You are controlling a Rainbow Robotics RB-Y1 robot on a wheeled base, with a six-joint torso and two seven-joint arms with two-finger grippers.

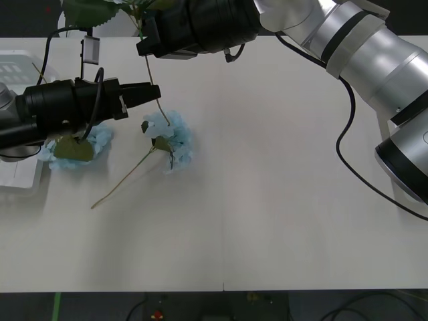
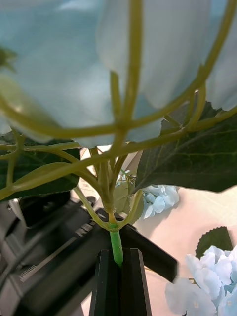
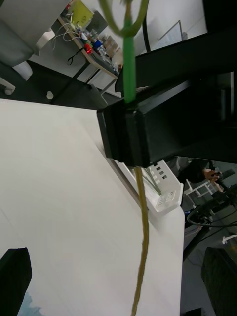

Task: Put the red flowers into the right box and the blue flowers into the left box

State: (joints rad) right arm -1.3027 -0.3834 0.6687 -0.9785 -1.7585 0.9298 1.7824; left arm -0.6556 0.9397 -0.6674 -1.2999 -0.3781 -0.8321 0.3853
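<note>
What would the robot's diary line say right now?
right gripper: shut on blue flower stem | left gripper: open beside stem | two blue flowers on table

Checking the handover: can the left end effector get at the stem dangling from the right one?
Probably yes. The left end effector is open, and the stem of the blue flower hangs between its fingers with nothing in the way. The right end effector is shut on that stem higher up.

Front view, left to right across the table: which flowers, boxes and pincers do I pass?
Left box at the edge → blue flower partly under the left arm → left pincer, open beside the hanging stem → loose blue flower lying on the table → right arm, whose right pincer reaches back left, shut on a stem.
</note>
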